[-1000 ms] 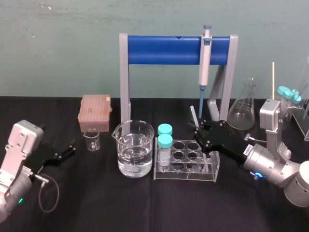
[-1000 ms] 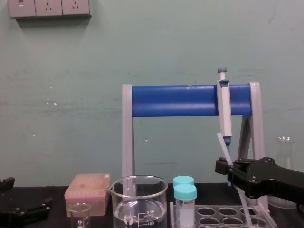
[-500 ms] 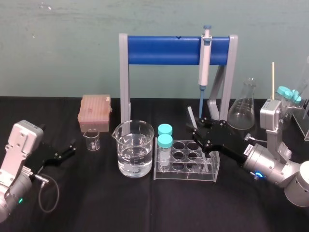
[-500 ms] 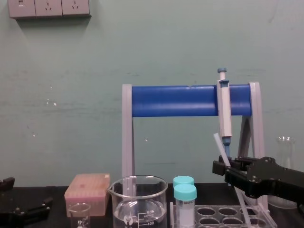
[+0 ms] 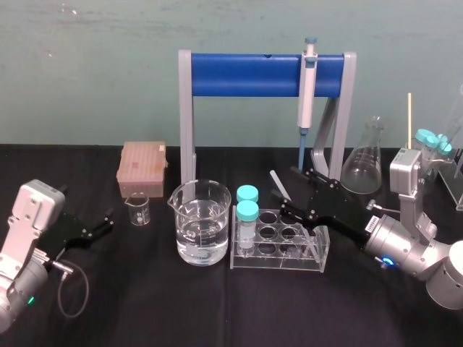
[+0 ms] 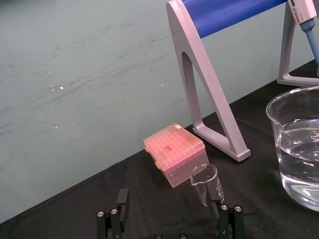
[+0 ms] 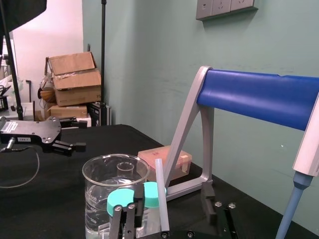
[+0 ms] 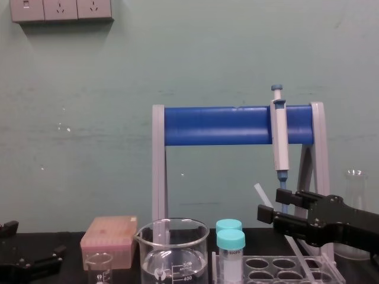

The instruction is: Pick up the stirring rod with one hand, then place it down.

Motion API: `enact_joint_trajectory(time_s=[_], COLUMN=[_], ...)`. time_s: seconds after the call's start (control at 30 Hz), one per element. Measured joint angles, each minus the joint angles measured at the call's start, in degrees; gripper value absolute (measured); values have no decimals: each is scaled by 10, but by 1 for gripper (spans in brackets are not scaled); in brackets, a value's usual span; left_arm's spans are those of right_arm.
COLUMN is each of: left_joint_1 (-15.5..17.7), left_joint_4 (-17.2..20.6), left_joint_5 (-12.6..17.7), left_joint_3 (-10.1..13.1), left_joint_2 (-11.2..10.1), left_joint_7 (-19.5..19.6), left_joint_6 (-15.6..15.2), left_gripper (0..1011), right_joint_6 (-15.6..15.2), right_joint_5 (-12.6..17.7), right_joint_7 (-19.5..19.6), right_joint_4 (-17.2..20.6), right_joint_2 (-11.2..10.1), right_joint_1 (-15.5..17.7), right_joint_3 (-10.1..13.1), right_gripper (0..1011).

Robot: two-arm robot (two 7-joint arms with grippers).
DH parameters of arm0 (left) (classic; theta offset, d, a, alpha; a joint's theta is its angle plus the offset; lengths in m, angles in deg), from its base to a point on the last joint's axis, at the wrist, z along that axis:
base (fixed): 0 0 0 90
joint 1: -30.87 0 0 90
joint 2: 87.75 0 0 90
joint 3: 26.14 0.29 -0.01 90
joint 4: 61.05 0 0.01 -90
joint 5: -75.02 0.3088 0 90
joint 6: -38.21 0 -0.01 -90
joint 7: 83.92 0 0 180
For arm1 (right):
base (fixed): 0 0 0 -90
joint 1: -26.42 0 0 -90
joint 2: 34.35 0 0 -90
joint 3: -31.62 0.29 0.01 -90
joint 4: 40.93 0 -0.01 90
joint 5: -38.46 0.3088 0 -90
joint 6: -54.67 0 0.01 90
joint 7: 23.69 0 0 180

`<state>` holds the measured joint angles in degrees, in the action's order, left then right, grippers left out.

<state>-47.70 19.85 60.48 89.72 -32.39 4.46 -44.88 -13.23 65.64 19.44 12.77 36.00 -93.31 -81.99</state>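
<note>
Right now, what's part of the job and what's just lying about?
Job: stirring rod, leaning in the tube rack; right hand, open around it.
Lying about: left hand (parked, open), beaker, small beaker, tip box, pipette, flask.

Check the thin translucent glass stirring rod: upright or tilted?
Tilted. In the head view the stirring rod leans, top toward the robot's left, lower end in the clear plastic tube rack, through the open right tool.

stirring rod [image 5: 276, 182] midsection behind right end effector [image 5: 291, 192]
</note>
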Motion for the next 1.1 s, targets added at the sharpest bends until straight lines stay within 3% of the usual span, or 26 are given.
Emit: enact_joint_trajectory(time_s=[0.37, 0.67, 0.8, 0.9, 1.0, 1.1], left_joint_1=[0, 0, 0, 0, 0, 0], left_joint_4=[0, 0, 0, 0, 0, 0], left_joint_5=[0, 0, 0, 0, 0, 0], left_joint_3=[0, 0, 0, 0, 0, 0], left_joint_2=[0, 0, 0, 0, 0, 0], left_joint_7=[0, 0, 0, 0, 0, 0], left_joint_6=[0, 0, 0, 0, 0, 0], left_gripper=[1000, 1000, 1000, 1000, 1000, 1000], right_joint_6=[0, 2, 19, 45, 86, 104], right_joint_5=[0, -6, -17, -33, -70, -98], right_joint_7=[0, 8, 17, 32, 87, 136], right_joint_4=[0, 12, 26, 41, 68, 87], right_joint_2=[0, -2, -3, -3, -3, -2], right_joint_1=[0, 1, -1, -5, -4, 1], right_joint_3=[0, 0, 2, 5, 24, 44], right_gripper=[1003, 1003, 1003, 1003, 1003, 1003])
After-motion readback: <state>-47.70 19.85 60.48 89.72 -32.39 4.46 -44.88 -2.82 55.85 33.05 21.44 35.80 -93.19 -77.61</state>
